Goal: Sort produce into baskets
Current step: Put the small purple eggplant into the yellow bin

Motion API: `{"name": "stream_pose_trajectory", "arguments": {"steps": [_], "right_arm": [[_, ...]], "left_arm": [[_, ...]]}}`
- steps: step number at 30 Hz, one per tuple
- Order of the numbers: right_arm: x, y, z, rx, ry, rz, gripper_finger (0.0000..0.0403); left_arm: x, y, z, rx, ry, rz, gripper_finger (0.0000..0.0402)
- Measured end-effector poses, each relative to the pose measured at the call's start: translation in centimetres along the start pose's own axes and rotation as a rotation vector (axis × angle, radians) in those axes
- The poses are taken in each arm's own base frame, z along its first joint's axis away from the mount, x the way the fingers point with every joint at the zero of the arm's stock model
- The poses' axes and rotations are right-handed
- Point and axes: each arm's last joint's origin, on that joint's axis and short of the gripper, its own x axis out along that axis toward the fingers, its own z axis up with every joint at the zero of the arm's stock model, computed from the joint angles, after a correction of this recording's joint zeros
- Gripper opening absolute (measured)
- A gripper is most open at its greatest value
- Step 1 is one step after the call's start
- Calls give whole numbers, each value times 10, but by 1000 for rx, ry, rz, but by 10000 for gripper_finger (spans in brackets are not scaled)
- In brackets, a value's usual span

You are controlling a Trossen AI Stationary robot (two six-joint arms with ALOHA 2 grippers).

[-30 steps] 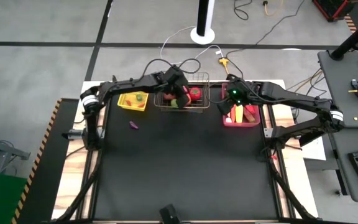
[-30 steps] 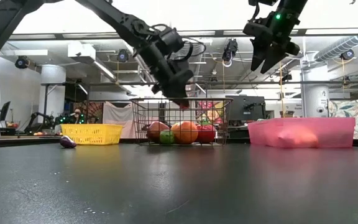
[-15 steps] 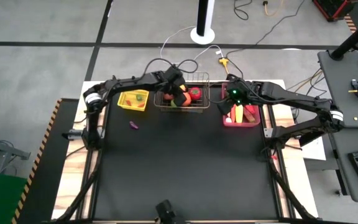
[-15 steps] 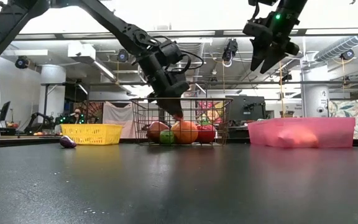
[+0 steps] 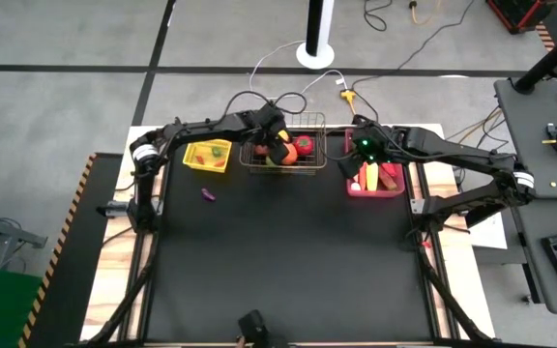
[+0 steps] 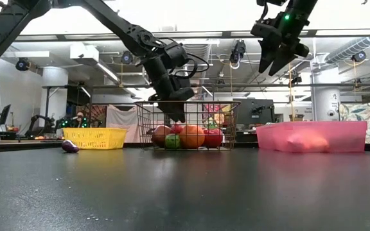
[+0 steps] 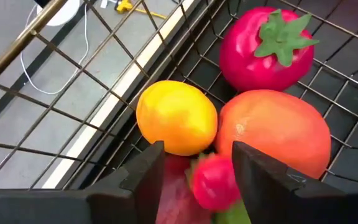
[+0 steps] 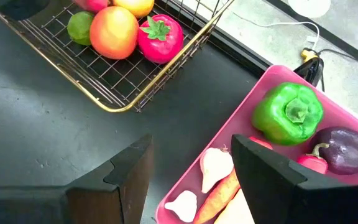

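**Wire basket with left gripper lowered inside**

Metal wire basket [image 5: 283, 150] sits between the yellow tray [image 5: 207, 157] and the pink bin [image 5: 375, 178]. The left gripper [image 7: 194, 177] reaches into it, fingers spread, a small red fruit [image 7: 215, 180] between them beside a yellow fruit [image 7: 176, 117], an orange fruit [image 7: 272, 132] and a red tomato [image 7: 266, 48]. The right gripper [image 8: 191, 168] hovers spread above the bin. A purple vegetable [image 5: 207, 193] lies on the table [image 5: 288, 261].
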Motion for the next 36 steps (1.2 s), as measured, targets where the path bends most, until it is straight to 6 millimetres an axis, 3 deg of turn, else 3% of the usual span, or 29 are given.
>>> {"name": "stream_pose_trajectory", "arguments": {"steps": [10, 23, 29, 36], "right_arm": [[0, 0, 0, 0, 0, 0, 210], [2, 0, -2, -2, 7, -3, 210], [3, 0, -2, -2, 5, -2, 210], [4, 1, 0, -2, -23, 10, 210]], "left_arm": [[-7, -3, -1, 11, 19, -6, 195], [-104, -42, -4, 136, -29, -89, 194], [-150, -53, -35, 137, -81, -138, 194], [-183, -58, -106, -20, -43, -202, 194]]}}
